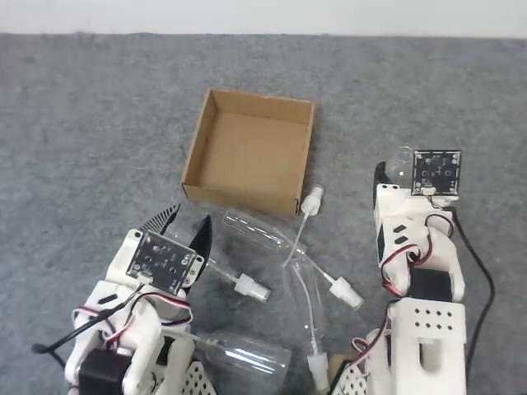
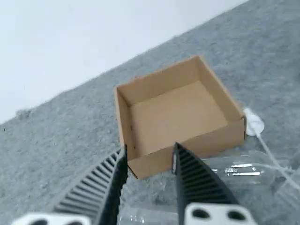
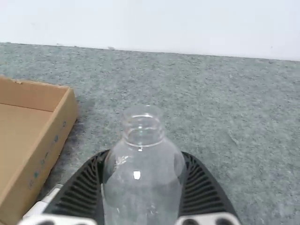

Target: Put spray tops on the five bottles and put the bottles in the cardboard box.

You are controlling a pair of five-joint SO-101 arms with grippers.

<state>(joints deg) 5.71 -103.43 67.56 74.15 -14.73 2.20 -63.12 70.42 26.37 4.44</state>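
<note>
The grey carpeted surface (image 1: 99, 123) carries all items that are not in a gripper. The cardboard box (image 1: 198, 148) is the largest item. It stands open-topped directly ahead of the left gripper (image 1: 188, 224), with nothing visible on its floor, and its near wall (image 2: 201, 140) lies just beyond the fingertips. Seen from the right gripper (image 3: 143, 159), the same box (image 3: 51, 140) lies ahead and off to the side that faces the left arm, well apart from the fingers. The left gripper is released: its two ribbed black fingers (image 2: 112, 187) are spread and nothing sits between them. The right gripper is clenched on a clear bottle (image 3: 143, 178). Both fingers press against the bottle body, and the open neck, which has no spray top, projects forward past the fingertips. Whether this bottle rests on the surface cannot be determined. A second clear bottle (image 1: 251, 230) lies on its side just beside the left gripper, between it and the near wall of the box. A third clear bottle (image 1: 247, 355) lies on its side behind the left gripper, close to the arm base. Four white spray tops with thin dip tubes lie loose between the two arms. One (image 1: 311, 200) is at the near corner of the box, one (image 1: 253, 289) is just behind the left gripper, one (image 1: 347, 293) is behind the right gripper, alongside the right arm, and one (image 1: 318, 369) is between the arm bases.
</note>
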